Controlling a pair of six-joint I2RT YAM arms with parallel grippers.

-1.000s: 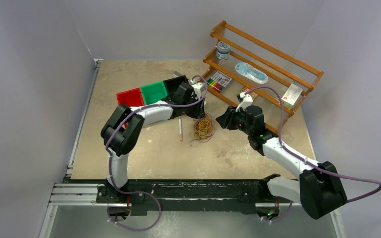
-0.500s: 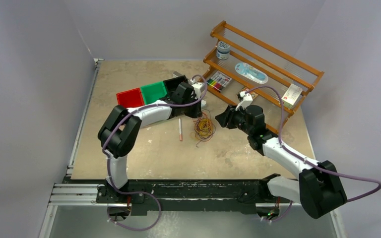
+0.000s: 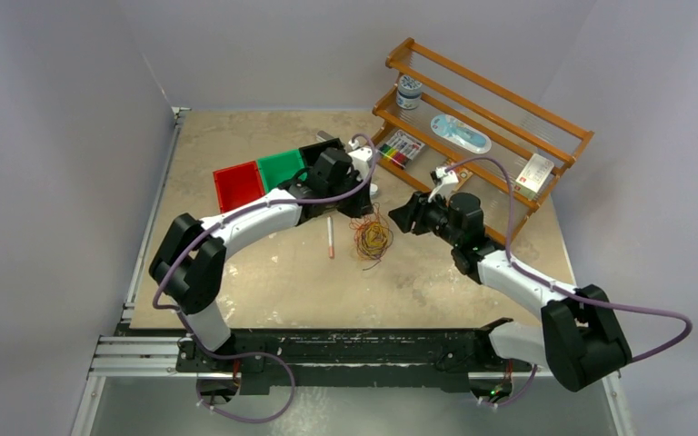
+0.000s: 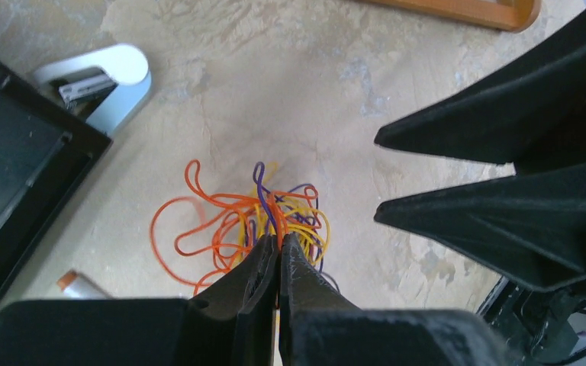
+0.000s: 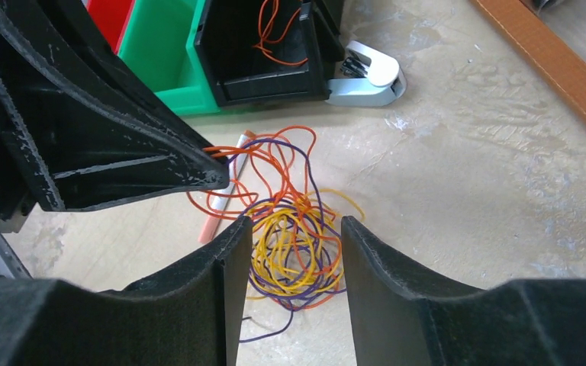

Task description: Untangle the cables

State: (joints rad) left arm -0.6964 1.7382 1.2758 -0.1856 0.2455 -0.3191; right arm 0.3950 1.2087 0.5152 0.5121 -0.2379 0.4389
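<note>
Right wrist view: left jaws, shut, pinch strands at the upper-left edge of the cables (image 5: pixel 294 244); right jaws, half open and empty, bracket the bundle's centre.

Cables (image 3: pixel 373 236) lie in a tangle at mid-counter (image 3: pixel 236 282), with the left jaws at the tangle's far side and the right jaws just to its right. A pen (image 3: pixel 330 238) lies near the tangle, on its left. Behind the pen, three bins (image 3: pixel 281 168) stand in a row. A loose cable (image 5: pixel 275 34) sits in the rightmost bin, and a stapler (image 5: pixel 366 76) lies just beside that bin. At the far right, a rack (image 3: pixel 495 86) holds a jar (image 3: pixel 409 91), a marker set (image 3: pixel 401 149), a packet (image 3: pixel 460 133) and a box (image 3: pixel 534 175).
</note>
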